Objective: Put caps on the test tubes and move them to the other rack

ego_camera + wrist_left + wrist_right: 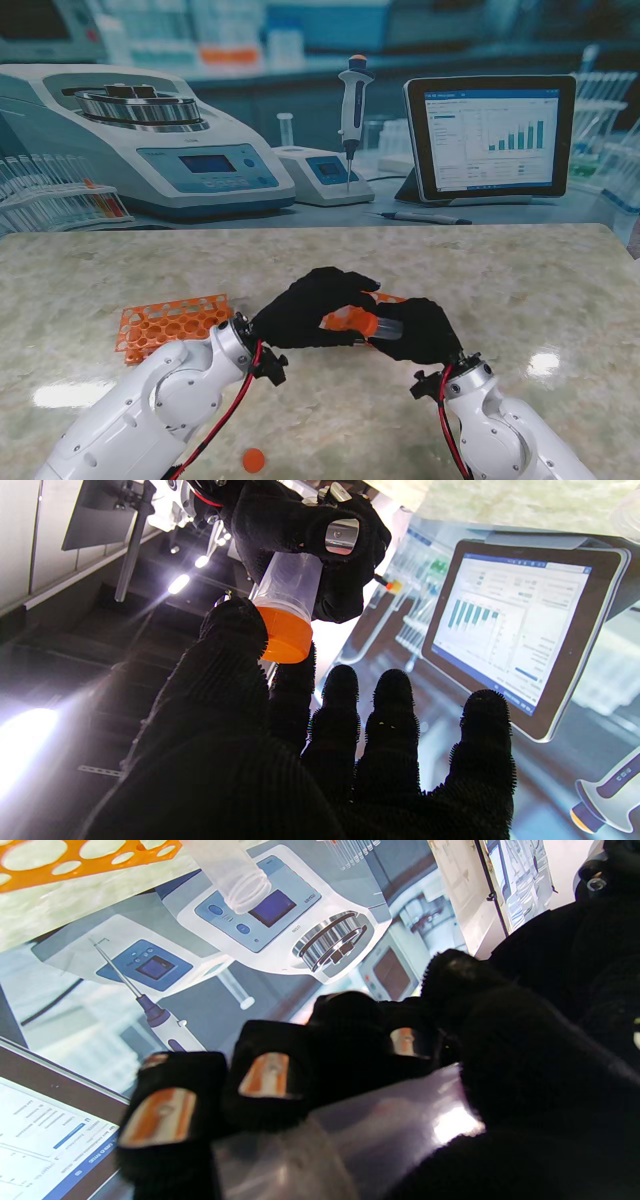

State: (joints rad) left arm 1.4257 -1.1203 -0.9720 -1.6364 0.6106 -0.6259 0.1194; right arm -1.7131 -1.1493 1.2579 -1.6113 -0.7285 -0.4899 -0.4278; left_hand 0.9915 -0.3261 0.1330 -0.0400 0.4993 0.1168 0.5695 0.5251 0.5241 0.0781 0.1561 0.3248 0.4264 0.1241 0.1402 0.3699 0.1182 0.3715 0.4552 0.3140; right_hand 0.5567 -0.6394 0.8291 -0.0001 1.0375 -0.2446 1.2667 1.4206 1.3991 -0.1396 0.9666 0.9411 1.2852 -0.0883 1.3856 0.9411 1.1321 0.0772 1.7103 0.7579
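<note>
A clear test tube (386,327) is held level above the table between my two black-gloved hands. My right hand (420,330) is shut around its body, with the fingers (265,1075) wrapped over the clear wall (380,1130). An orange cap (286,635) sits on the tube's mouth (292,587). My left hand (305,305) pinches that cap between thumb (235,630) and index finger, the other fingers spread. One orange rack (170,325) lies flat on the left. Part of a second orange rack (392,297) shows behind my hands.
A loose orange cap (254,460) lies on the marble table (520,280) near me, by my left arm. An uncapped clear tube (235,875) with a threaded mouth shows beside an orange rack (85,855). A printed lab backdrop (320,120) stands at the table's far edge.
</note>
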